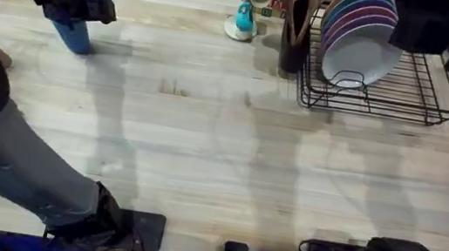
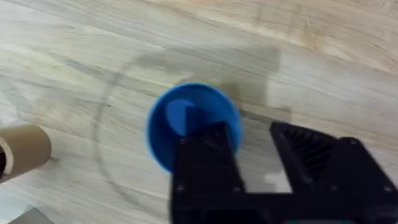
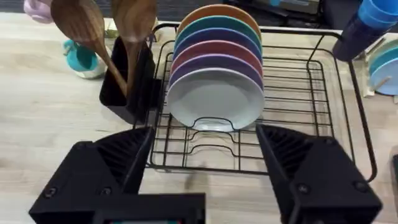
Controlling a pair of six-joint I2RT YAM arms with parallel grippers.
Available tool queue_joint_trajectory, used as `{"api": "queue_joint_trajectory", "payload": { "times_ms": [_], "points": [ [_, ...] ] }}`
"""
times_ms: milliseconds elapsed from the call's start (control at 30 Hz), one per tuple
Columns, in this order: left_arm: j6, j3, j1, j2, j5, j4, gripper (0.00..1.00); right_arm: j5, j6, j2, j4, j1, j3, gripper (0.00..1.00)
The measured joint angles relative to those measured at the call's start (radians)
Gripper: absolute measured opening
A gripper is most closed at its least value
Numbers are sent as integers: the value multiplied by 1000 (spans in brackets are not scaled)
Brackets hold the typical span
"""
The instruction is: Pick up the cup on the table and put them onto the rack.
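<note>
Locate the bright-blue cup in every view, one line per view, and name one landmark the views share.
Overhead: the cup stands at the far left of the table, under the left claw.
Left wrist: seen from above, its open mouth sits centre frame, one finger across its rim.
Right wrist: not in it.
Shared landmark: the pale plank table; the rack links overhead and right wrist.

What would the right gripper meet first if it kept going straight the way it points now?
Probably the rack: the open right gripper faces its near wire edge, with the white plate standing just behind. Depth is unclear, so the fingers might pass above the wires.
</note>
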Motion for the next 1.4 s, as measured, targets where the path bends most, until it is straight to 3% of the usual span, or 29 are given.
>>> {"api": "queue_joint_trajectory", "payload": {
  "times_ms": [200,233,633,800,933,1133,1200,1233,1400],
  "points": [
    [2,0,1,1,-36,3,72,0,-3,0,0,0,0,992],
    [4,0,1,0,-48,11,53,0,-3,0,0,0,0,992],
    [3,8,-7,-13,-127,-23,41,0,-3,0,0,0,0,992],
    [3,7,-53,-62,-137,-46,41,0,-3,0,0,0,0,992],
    [16,7,-144,-159,-139,-84,41,0,-3,0,0,0,0,992],
    [81,7,-337,-320,-139,-135,40,17,-3,0,-1,0,0,992],
    [92,7,-411,-368,-138,-138,40,27,-4,0,-4,0,0,992],
    [102,9,-516,-427,-139,-162,40,35,-4,0,-17,0,0,992],
    [109,43,-670,-467,-138,-218,40,35,-4,0,-64,-5,0,992]
  ]
}}
